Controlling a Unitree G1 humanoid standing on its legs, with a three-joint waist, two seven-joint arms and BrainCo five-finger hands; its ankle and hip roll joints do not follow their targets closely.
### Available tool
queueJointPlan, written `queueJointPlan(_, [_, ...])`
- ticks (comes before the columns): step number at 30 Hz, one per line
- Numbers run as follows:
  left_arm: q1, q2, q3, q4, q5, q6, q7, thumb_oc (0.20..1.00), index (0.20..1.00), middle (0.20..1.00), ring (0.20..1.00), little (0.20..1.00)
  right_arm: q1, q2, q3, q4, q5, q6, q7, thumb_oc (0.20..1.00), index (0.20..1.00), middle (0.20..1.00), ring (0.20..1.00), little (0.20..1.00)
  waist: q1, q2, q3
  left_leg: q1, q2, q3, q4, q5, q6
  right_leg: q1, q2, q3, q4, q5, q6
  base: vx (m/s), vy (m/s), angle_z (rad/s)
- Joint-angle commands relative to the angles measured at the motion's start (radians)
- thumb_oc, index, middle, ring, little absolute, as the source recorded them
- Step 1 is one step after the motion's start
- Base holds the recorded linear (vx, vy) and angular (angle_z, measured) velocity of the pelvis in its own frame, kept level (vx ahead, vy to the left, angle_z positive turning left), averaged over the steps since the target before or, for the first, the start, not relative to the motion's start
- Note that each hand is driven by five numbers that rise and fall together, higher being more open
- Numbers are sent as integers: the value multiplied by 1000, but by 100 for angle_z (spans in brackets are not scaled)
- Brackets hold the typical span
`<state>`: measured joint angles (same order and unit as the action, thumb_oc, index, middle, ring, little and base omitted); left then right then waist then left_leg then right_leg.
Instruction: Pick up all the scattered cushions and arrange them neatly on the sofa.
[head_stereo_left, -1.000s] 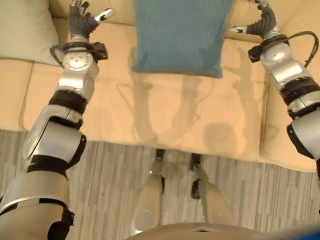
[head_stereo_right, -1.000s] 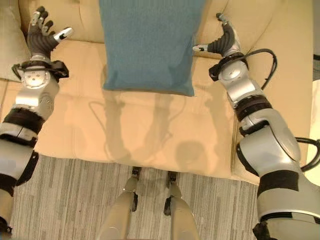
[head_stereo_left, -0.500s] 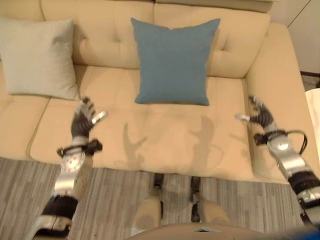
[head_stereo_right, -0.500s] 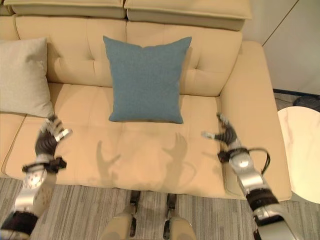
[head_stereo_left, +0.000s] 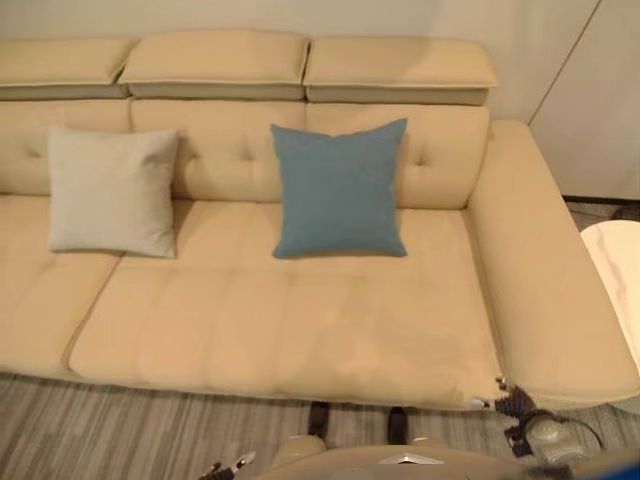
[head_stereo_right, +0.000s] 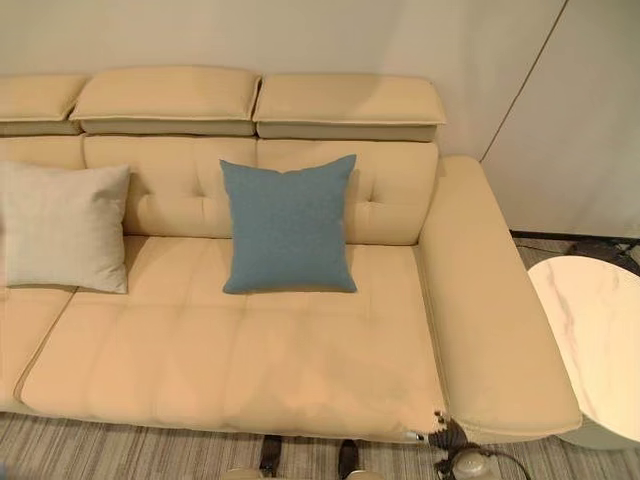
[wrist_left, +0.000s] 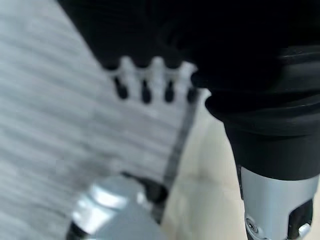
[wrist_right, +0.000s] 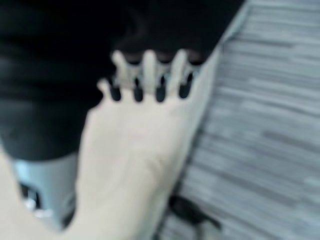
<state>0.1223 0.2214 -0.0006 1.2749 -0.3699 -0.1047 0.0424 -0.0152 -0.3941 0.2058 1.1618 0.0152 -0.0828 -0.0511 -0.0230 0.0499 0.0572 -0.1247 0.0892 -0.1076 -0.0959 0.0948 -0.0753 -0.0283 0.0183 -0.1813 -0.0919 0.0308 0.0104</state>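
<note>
Beige cushion upright against the sofa backrest on the left, blue cushion upright mid-sofa; both look placed. Left hand low by the floor, fingers straight, apart, empty. Right hand at the seat's front corner, same. Next: scan the floor for stray cushions before reaching.

Teal cushion, cream cushion, tan sofa

You have a round white marble-patterned side table just beside the sofa's right armrest, standing on grey striped floor (pale wall behind).
</note>
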Motion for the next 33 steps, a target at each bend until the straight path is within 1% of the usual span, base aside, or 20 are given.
queueJointPlan(1, [-90, 60, -10, -9, 42, -4, 0, 1000, 1000, 1000, 1000, 1000, -90, 9, -4, 9, -13, -10, -34, 1000, 1000, 1000, 1000, 1000, -9, -96, 48, 18, -33, 45, 125, -12, -60, 12, -56, -5, 7, -39, 66, -215, -68, 27])
queueJointPlan(2, [-98, 61, -14, -14, 40, -4, -1, 1000, 1000, 1000, 1000, 1000, -99, 7, -1, 26, -16, -3, -36, 1000, 1000, 1000, 1000, 1000, -9, -112, 58, 7, -42, 59, 183, -49, -48, 0, -69, -4, 13, -33, 64, -211, -29, 26])
queueJointPlan(5, [-94, 52, -15, -2, 48, -4, -10, 1000, 1000, 1000, 1000, 1000, -106, 7, 5, 63, -39, 9, -31, 1000, 1000, 1000, 1000, 1000, -3, -131, 54, 41, -74, 20, 295, -130, -27, -17, -80, 20, 21, -11, 66, -134, 13, 1])
queueJointPlan(7, [-87, 44, -15, 0, 44, -2, -14, 1000, 1000, 1000, 1000, 1000, -98, 15, 1, 85, -51, 20, -26, 1000, 1000, 1000, 1000, 1000, -9, -125, 39, 96, -73, 18, 287, -148, -21, -27, -74, 33, 28, -1, 75, -72, 96, -25])
queueJointPlan(8, [-83, 38, -20, -8, 52, 5, -15, 1000, 1000, 1000, 1000, 1000, -93, 20, -8, 102, -53, 33, -21, 1000, 1000, 1000, 1000, 1000, -24, -109, 23, 148, -71, 36, 221, -175, -8, -42, -70, 37, 45, 4, 85, -45, 107, -14])
queueJointPlan(9, [-82, 38, -20, -8, 52, 5, -15, 1000, 1000, 1000, 1000, 1000, -93, 20, -8, 101, -53, 33, -21, 1000, 1000, 1000, 1000, 1000, -23, -108, 24, 150, -70, 37, 220, -175, -8, -42, -70, 38, 46, 3, 85, -56, 135, -14])
queueJointPlan(12, [-86, 31, -44, -5, 100, 10, -21, 1000, 1000, 1000, 1000, 1000, -91, 27, -18, 121, -59, 43, -18, 1000, 1000, 1000, 1000, 1000, -34, -95, 17, 184, -78, 73, 143, -199, 12, -60, -74, 46, 59, 21, 100, -62, 94, -11])
queueJointPlan(13, [-86, 31, -44, -5, 100, 10, -21, 1000, 1000, 1000, 1000, 1000, -91, 27, -18, 121, -59, 43, -18, 1000, 1000, 1000, 1000, 1000, -34, -95, 17, 185, -78, 73, 143, -199, 12, -60, -74, 46, 59, 21, 100, -169, 154, -28])
queueJointPlan(14, [-99, 35, -51, -11, 102, 9, -14, 1000, 1000, 1000, 1000, 1000, -104, 26, -18, 122, -61, 47, -20, 1000, 1000, 1000, 1000, 1000, -34, -95, 32, 174, -103, 69, 134, -198, 28, -95, -87, 55, 60, 67, 113, -217, 185, -30])
queueJointPlan(15, [-107, 37, -60, -8, 119, 7, -9, 1000, 1000, 1000, 1000, 1000, -113, 28, -11, 132, -68, 50, -19, 1000, 1000, 1000, 1000, 1000, -32, -97, 36, 178, -116, 72, 110, -195, 39, -109, -92, 60, 52, 89, 127, -295, 259, -35])
queueJointPlan(18, [-126, 42, -68, -1, 151, 10, -5, 1000, 1000, 1000, 1000, 1000, -132, 39, -3, 131, -83, 50, -25, 1000, 1000, 1000, 1000, 1000, -29, -98, 48, 170, -135, 83, 89, -183, 58, -149, -102, 66, 65, 111, 148, -196, 129, -61])
queueJointPlan(20, [-141, 59, -73, 2, 163, 10, -1, 1000, 1000, 1000, 1000, 1000, -147, 47, 2, 136, -83, 53, -24, 1000, 1000, 1000, 1000, 1000, -31, -92, 67, 141, -130, 91, 106, -171, 69, -176, -104, 88, 155, 75, 149, -229, 71, -32])
queueJointPlan(22, [-149, 69, -84, 5, 189, 13, 2, 1000, 1000, 1000, 1000, 1000, -157, 49, 14, 144, -91, 52, -27, 1000, 1000, 1000, 1000, 1000, -22, -76, 73, 119, -119, 97, 113, -160, 80, -159, -113, 86, 244, 22, 134, -193, 52, -7])
queueJointPlan(24, [-147, 72, -82, 11, 189, 15, -5, 1000, 1000, 1000, 1000, 1000, -142, 53, 1, 153, -85, 48, -26, 1000, 1000, 1000, 1000, 1000, -10, -68, 59, 109, -111, 91, 110, -154, 80, -114, -122, 88, 270, -24, 122, -81, -7, -22])
queueJointPlan(25, [-147, 72, -82, 11, 189, 15, -5, 1000, 1000, 1000, 1000, 1000, -142, 53, 1, 153, -85, 48, -26, 1000, 1000, 1000, 1000, 1000, -10, -68, 59, 109, -111, 91, 110, -154, 80, -114, -122, 88, 270, -24, 122, -19, -57, -19])
queueJointPlan(26, [-137, 74, -64, 11, 174, 16, -5, 1000, 1000, 1000, 1000, 1000, -128, 54, -8, 158, -81, 53, -25, 1000, 1000, 1000, 1000, 1000, 10, -81, 43, 107, -115, 96, 105, -150, 69, -51, -137, 71, 191, -19, 122, 14, -74, -14])
queueJointPlan(27, [-132, 74, -57, 16, 175, 16, -1, 1000, 1000, 1000, 1000, 1000, -120, 57, -10, 160, -78, 54, -25, 1000, 1000, 1000, 1000, 1000, 10, -88, 32, 111, -114, 95, 98, -146, 63, -38, -132, 69, 150, -20, 123, 14, -74, -23])
queueJointPlan(28, [-132, 74, -57, 16, 175, 16, -1, 1000, 1000, 1000, 1000, 1000, -120, 57, -10, 160, -78, 54, -25, 1000, 1000, 1000, 1000, 1000, 10, -88, 32, 111, -114, 95, 98, -146, 63, -38, -132, 69, 150, -20, 123, 49, -90, -20])
queueJointPlan(30, [-119, 64, -43, 40, 179, 23, 10, 1000, 1000, 1000, 1000, 1000, -119, 55, -8, 164, -75, 56, -31, 1000, 1000, 1000, 1000, 1000, 7, -99, 5, 124, -101, 105, 76, -136, 52, -2, -111, 69, 61, -10, 122, 66, -123, 3])
queueJointPlan(33, [-119, 58, -47, 44, 186, 28, 6, 1000, 1000, 1000, 1000, 1000, -110, 56, -16, 168, -63, 58, -33, 1000, 1000, 1000, 1000, 1000, 2, -102, -1, 144, -90, 104, 58, -126, 44, 25, -102, 62, 38, -11, 116, 30, -88, 0])
